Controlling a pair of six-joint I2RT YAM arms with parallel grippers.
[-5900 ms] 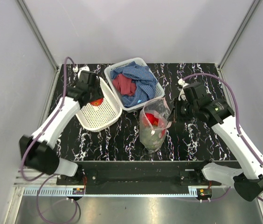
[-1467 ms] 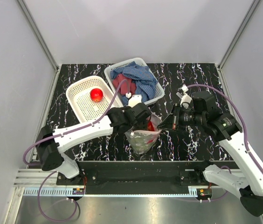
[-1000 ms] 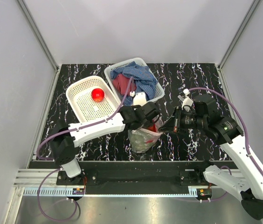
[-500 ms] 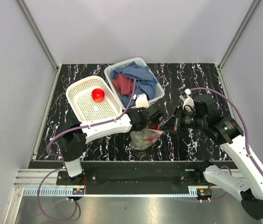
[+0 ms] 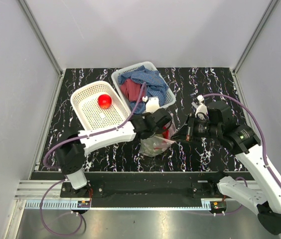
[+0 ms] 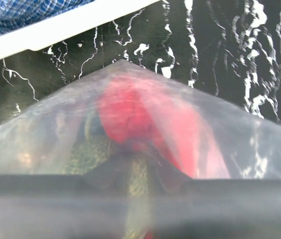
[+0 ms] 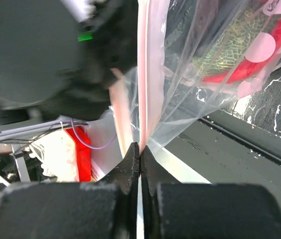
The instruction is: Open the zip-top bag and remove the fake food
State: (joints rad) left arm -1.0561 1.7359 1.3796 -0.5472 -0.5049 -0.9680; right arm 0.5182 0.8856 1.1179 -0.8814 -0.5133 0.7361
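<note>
The right gripper (image 7: 139, 152) was pinched shut on the zip edge of the zip-top bag (image 5: 153, 145), at the front middle of the table (image 5: 205, 82), seemingly holding its mouth up for the left gripper (image 5: 163, 124), which was nearly shut, any movement of its fingers unreadable, close above the red fake food (image 6: 140, 117) inside.

Our left gripper (image 5: 164, 128) is in the mouth of the clear dotted plastic bag (image 5: 152, 146). Our right gripper (image 5: 179, 135) touches the bag's edge.

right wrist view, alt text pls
The right pincer is shut on the pink seal edge of the clear zip-top bag. Red fake food shows through the plastic, and the dark left arm fills the upper left.
</note>
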